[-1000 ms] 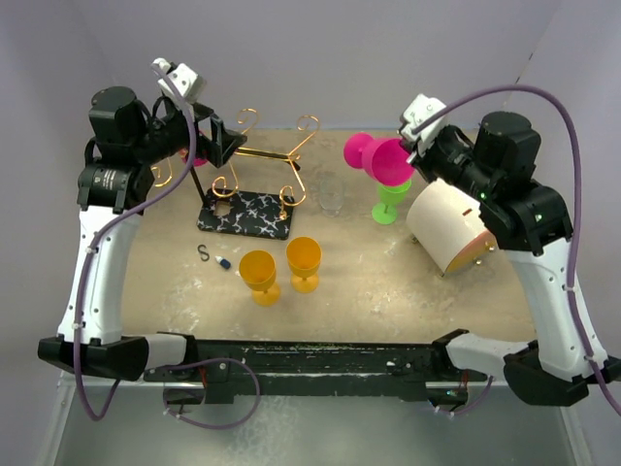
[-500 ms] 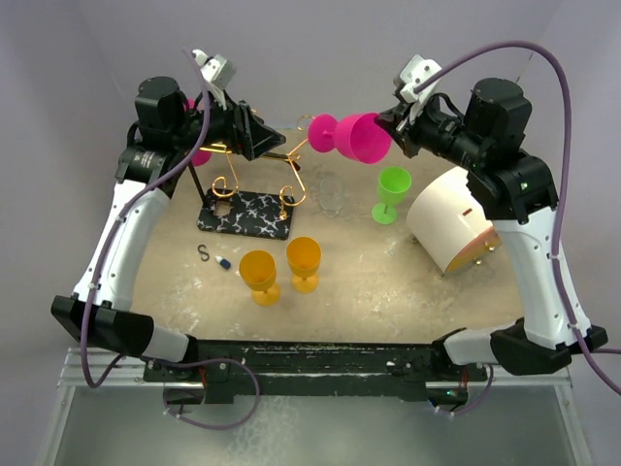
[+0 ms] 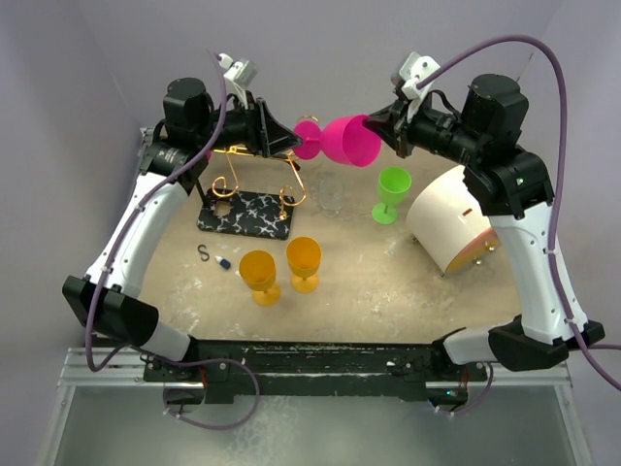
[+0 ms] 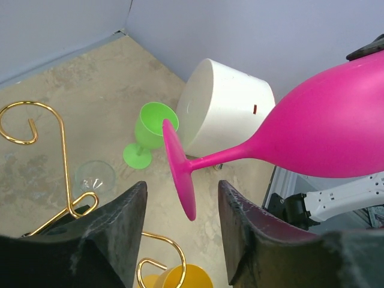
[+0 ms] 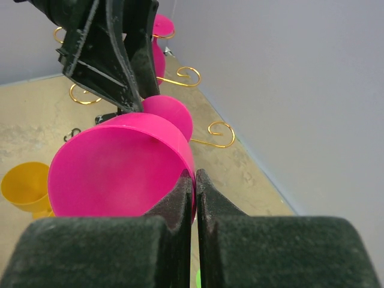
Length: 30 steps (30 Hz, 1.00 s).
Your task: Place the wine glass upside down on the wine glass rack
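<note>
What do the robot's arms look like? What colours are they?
Both the left arm and the right arm have long white shells with chunky black joints. A purple cable loops along each one. The left gripper and right gripper have thick black fingers, and a tiny green light glows on the right arm.

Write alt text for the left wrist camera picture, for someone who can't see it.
A pink wine glass hangs sideways in mid-air, its round foot just ahead of the open left gripper. Below on the beige table are a green glass, a white drum on its side, a clear glass and curls of the gold wine glass rack.
</note>
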### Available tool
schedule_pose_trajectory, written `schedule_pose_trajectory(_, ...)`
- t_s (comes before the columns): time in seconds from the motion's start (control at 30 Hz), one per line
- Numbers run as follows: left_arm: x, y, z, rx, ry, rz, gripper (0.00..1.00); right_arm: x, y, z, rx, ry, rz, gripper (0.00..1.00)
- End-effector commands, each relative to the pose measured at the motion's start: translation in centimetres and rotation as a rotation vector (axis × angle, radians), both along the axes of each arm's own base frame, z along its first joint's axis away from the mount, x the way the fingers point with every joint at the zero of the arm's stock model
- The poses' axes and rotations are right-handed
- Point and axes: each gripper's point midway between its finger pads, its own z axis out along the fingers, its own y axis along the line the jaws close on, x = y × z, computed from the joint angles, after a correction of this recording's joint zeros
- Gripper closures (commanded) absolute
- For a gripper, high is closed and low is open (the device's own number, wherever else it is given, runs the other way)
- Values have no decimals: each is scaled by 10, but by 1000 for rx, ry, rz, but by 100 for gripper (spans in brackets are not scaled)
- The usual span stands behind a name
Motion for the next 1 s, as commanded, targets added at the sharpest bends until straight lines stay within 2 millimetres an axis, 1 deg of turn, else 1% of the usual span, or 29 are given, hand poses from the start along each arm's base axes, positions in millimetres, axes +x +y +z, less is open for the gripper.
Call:
schedule_pose_trajectory(0.0, -2, -7, 0, -28, 14, -29, 52, -11, 5, 30, 55, -75, 42, 100)
schedule_pose_trajectory(0.1, -2, -9, -3, -34, 31, -36, 63, -11, 5, 27, 52, -71, 42, 100)
schedule_pose_trajectory(0.17, -3, -10, -5, -36, 37, -41, 73, -10, 5, 26, 52, -69, 42, 100)
schedule_pose_trajectory(0.23, -2, -11, -7, -36, 45, -45, 76, -9, 6, 24, 50, -65, 44, 100)
schedule_pose_trajectory(0.4, -3, -14, -10, -48, 72, -59, 77, -8, 7, 23, 50, -64, 47, 100)
schedule_pose_trajectory(0.43, -4, -14, -11, -51, 78, -63, 80, -7, 7, 22, 48, -64, 47, 100)
schedule_pose_trajectory(0.6, -5, -14, -10, -66, 91, -69, 100, -4, 8, 14, 36, -52, 42, 100)
schedule_pose_trajectory(0.67, -7, -14, -7, -69, 86, -65, 100, -3, 7, 10, 29, -46, 36, 100)
schedule_pose_trajectory(0.73, -8, -13, -3, -73, 74, -62, 100, -3, 5, 6, 16, -44, 31, 95)
schedule_pose_trajectory(0.9, -9, -3, 7, -75, 38, -34, 100, -5, -2, 0, -15, -54, 3, 71)
schedule_pose_trajectory(0.97, -8, 4, 11, -78, 29, -16, 100, -5, -5, -2, -26, -57, -9, 58)
